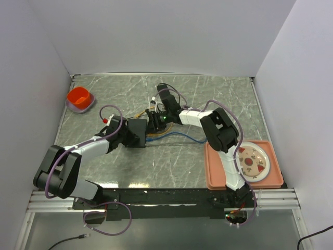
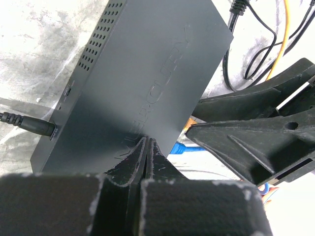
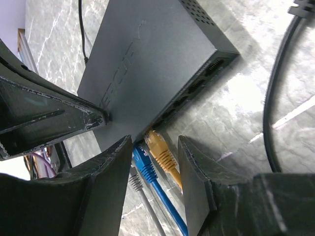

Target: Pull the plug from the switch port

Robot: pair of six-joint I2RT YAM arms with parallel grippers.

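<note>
- Since the plug is a small, light piece of hard plastic, of the kind that usually locks with a latch tab, I judge it will resist a straight pull until that tab is pressed. The orange plug [image 3: 160, 150] and the blue plug [image 3: 141, 160] sit side by side, and I cannot tell which is meant.
- Best hold, in my judgement, is across the rigid plug body close to the socket. The soft cable [image 3: 166, 204] behind it would likely flex and slip.
- A grey plug [image 3: 134, 181] lies just beside the blue one, so pinching two at once is a risk.
- The switch port [image 3: 153, 129] is in the long side edge of the flat black switch box [image 3: 147, 54], which lies near the middle of the table [image 1: 208, 99]. Other sockets along that edge show empty.
- The box looks light and smooth, so it would probably slide with the pull unless pinned.
- The right gripper [image 3: 156, 141] is spread and grasps nothing, its fingers [image 3: 110, 172] standing either side of the orange and blue plugs.
- The left gripper [image 2: 146, 147] is clenched on nothing, its tips on the box's top face near the edge, apparently bracing it.
- A black power lead [image 2: 27, 124] enters another side of the box, apart from the plugs.
</note>
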